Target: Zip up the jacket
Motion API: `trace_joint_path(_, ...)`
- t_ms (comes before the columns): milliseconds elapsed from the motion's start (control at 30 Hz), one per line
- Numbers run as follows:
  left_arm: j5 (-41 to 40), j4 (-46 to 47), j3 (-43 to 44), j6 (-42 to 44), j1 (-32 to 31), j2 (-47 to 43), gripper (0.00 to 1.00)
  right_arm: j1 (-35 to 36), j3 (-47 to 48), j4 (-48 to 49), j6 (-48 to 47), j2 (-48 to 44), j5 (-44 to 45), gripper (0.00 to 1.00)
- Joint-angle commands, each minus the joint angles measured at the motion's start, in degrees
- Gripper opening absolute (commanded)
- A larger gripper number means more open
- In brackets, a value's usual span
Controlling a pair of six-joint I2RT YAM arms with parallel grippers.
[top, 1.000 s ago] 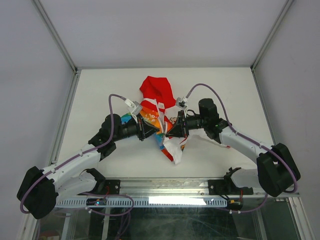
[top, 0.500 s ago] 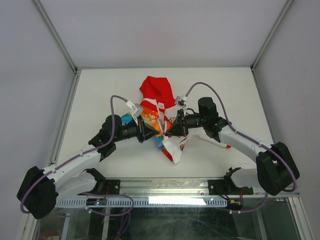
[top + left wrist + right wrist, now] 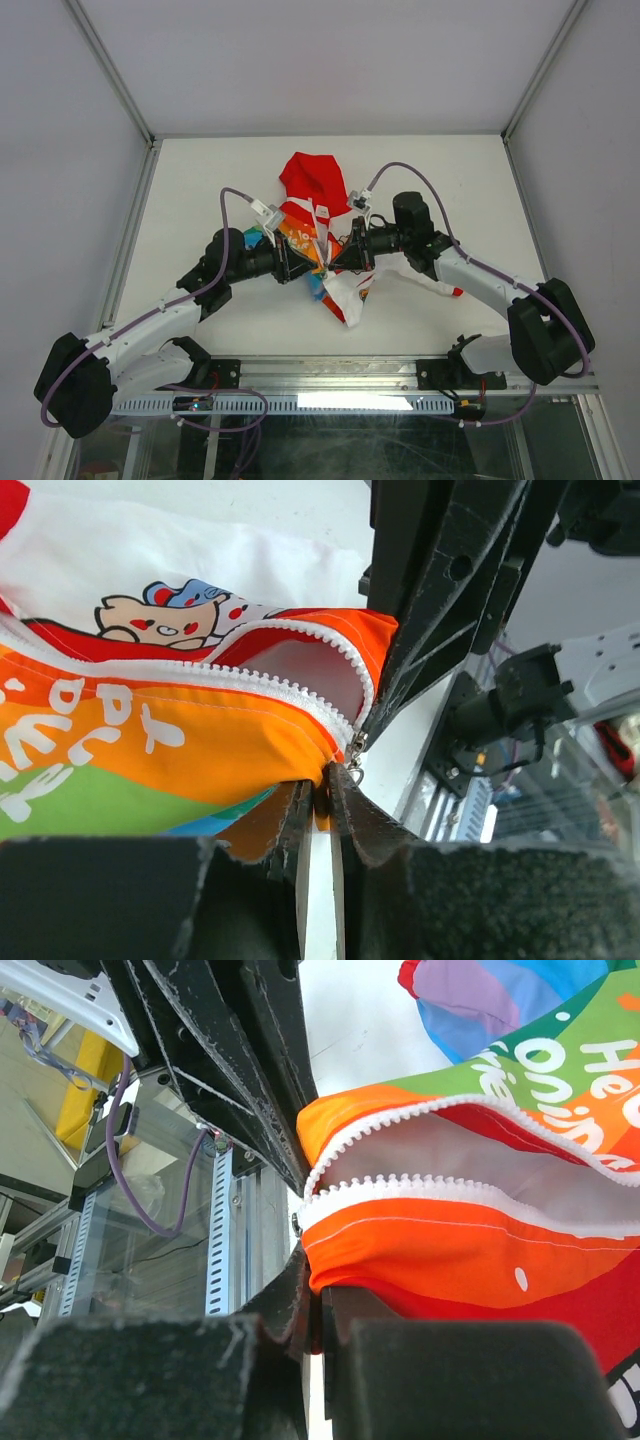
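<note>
The jacket [image 3: 312, 190] lies bunched at mid-table, red hood at the back, rainbow panel and white body in front. My left gripper [image 3: 314, 262] and right gripper [image 3: 330, 262] meet tip to tip over its front. In the left wrist view my left gripper [image 3: 322, 792] is slightly open around the orange hem beside the white zipper teeth [image 3: 300, 695] and the metal slider [image 3: 353, 752]. In the right wrist view my right gripper [image 3: 318, 1305] is shut on the other orange hem [image 3: 440, 1250], just under its zipper teeth [image 3: 400, 1192]. The zipper is open above both grips.
The white table [image 3: 200, 170] is ringed by a metal frame, with a rail [image 3: 330, 372] along the near edge. Grey walls stand close on both sides. Purple cables loop over both wrists.
The right arm has shifted slightly left, bringing the two grippers closer together over the jacket's front. The right gripper has stayed shut, but the left has started to open.
</note>
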Motion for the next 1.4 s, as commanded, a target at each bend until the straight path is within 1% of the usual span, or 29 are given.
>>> trace_joint_path(0,-2.03,5.12,0.33,-10.24,0.67,-0.24,0.14,-0.23,2.57,4.19,1.17,-0.68,-1.79,0.00)
trace_joint_path(100,-0.98,9.08,-0.53,-14.47,0.80,0.81,0.17,-0.23,2.39,4.24,1.25,-0.96,-1.59,0.00)
trace_joint_path(133,-0.96,9.68,-0.64,-15.34,0.87,1.05,0.20,-0.16,2.37,4.27,1.29,-0.99,-1.58,0.00)
trace_joint_path(300,-0.33,10.80,-0.73,-16.80,1.05,0.86,0.22,-0.18,1.96,4.71,1.74,-1.20,-1.37,0.00)
trace_joint_path(367,-0.10,11.05,-0.83,-17.09,1.11,1.19,0.21,-0.22,1.72,5.46,2.19,-1.33,-1.35,0.00)
trace_joint_path(467,0.69,11.53,-0.63,-17.38,1.12,2.11,0.15,-0.21,1.58,6.44,3.03,-1.25,-1.73,0.00)
trace_joint_path(633,2.31,11.26,-0.03,-17.18,1.11,3.44,0.00,-0.22,1.41,7.73,4.10,-1.30,-1.21,0.00)
trace_joint_path(900,3.30,-1.19,3.65,-10.91,1.09,3.01,0.00,-1.08,2.44,8.68,6.76,-1.19,0.93,0.00)
trace_joint_path(1167,5.49,-6.44,4.44,-8.37,1.07,2.24,0.00,-2.32,4.39,9.99,9.28,0.52,4.08,0.00)
trace_joint_path(1367,4.28,-11.96,6.34,-6.26,1.07,4.95,0.00,-3.04,6.48,11.21,11.06,2.20,6.49,0.00)
